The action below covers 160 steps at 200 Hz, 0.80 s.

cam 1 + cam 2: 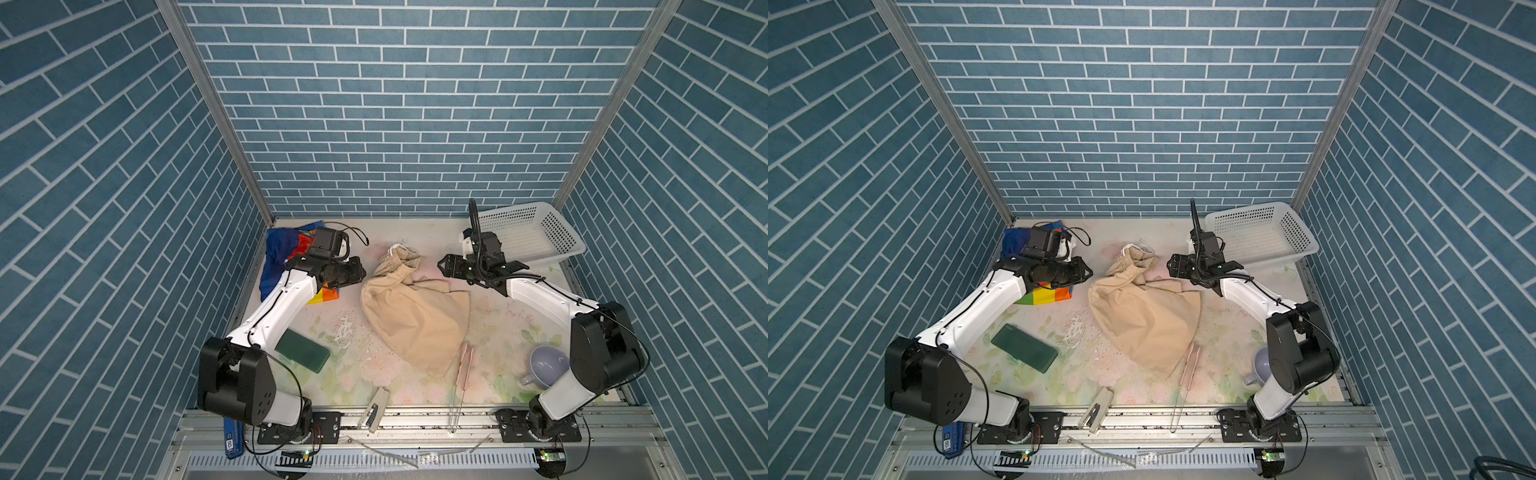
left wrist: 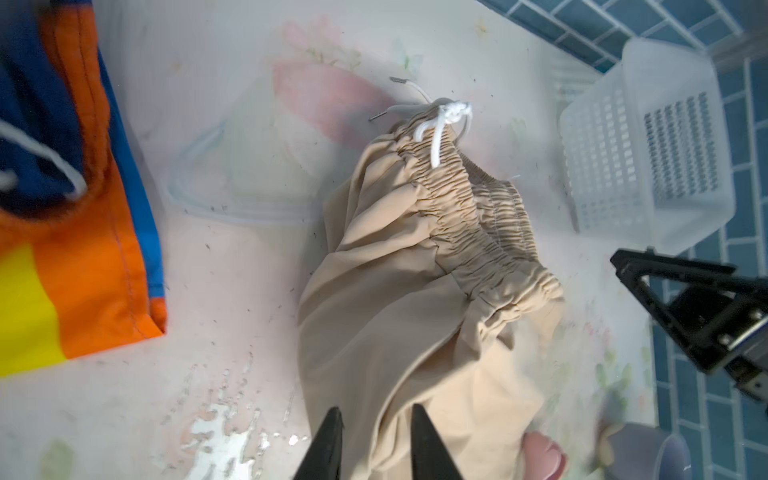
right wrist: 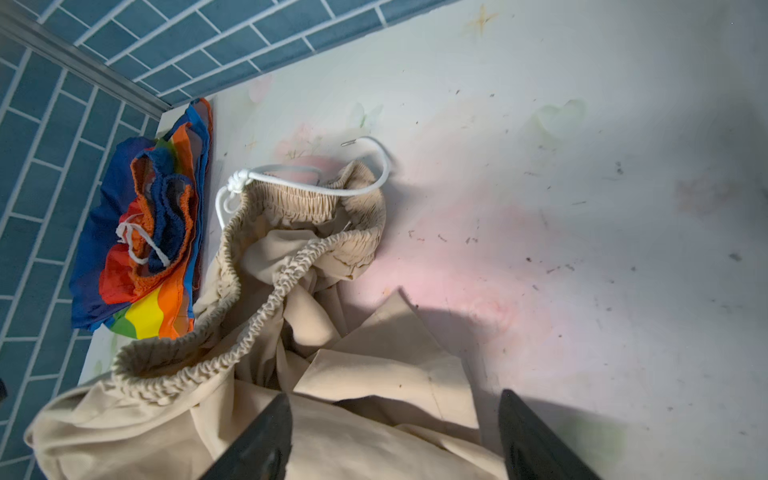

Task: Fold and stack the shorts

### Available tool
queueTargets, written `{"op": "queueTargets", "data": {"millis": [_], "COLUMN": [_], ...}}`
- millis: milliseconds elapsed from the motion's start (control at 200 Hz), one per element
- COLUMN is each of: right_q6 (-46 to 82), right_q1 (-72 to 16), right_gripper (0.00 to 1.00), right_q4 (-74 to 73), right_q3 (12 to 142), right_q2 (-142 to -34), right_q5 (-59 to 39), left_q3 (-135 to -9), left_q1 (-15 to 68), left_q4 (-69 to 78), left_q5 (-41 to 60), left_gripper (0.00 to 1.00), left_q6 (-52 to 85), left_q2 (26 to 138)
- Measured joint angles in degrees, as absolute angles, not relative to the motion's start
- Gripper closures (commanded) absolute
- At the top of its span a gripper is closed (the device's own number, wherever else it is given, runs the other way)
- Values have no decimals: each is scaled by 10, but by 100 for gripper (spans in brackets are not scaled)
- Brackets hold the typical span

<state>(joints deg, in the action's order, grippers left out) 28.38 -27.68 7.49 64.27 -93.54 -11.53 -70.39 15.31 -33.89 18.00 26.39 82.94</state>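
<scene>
The beige shorts point(image 1: 415, 316) lie crumpled in the middle of the table, with the gathered waistband and white drawstring point(image 2: 436, 133) towards the back. The rainbow-striped shorts point(image 1: 278, 249) are bunched in the back left corner, partly hidden under my left arm. My left gripper point(image 1: 362, 272) hovers at the left edge of the beige shorts; its jaws stand partly open over the cloth point(image 2: 376, 415) with nothing pinched. My right gripper point(image 1: 441, 265) hangs open at the right of the waistband, its jaws spread wide above a beige fold point(image 3: 395, 399).
A white perforated basket point(image 1: 536, 249) stands at the back right. A dark green flat case point(image 1: 303, 349) lies front left, a purple mug point(image 1: 546, 368) front right, pink tongs point(image 1: 465, 365) by the beige hem, and a stapler point(image 1: 374, 409) at the front rail.
</scene>
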Motion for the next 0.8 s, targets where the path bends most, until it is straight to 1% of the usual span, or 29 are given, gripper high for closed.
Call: {"op": "queueTargets", "data": {"millis": [55, 120, 245, 415, 550, 720, 755, 800], "right_q6": [280, 275, 266, 266, 268, 272, 272, 272], "right_q1": [-285, -291, -296, -291, -276, -253, -250, -249], "right_gripper": [21, 21, 21, 22, 22, 22, 22, 22], "right_q4": [76, 79, 79, 78, 63, 48, 49, 49], "right_q3": [643, 643, 643, 641, 619, 572, 569, 568], "right_q2": [-939, -940, -939, -925, -889, -843, -840, -839], "right_q5": [-116, -116, -114, -103, -96, -83, -81, -80], "left_q3": [-717, -731, -788, -929, -988, -998, -997, -997], "left_q1": [154, 159, 206, 317, 370, 380, 380, 378], "left_q4": [-340, -341, -361, -396, -427, -460, -464, -467], "left_q5": [172, 161, 130, 64, 28, -6, -9, -11], "left_gripper": [32, 26, 23, 20, 20, 19, 23, 35], "left_q6": [260, 255, 238, 191, 166, 154, 153, 150], "left_q2": [828, 828, 858, 989, 1074, 1114, 1117, 1120]}}
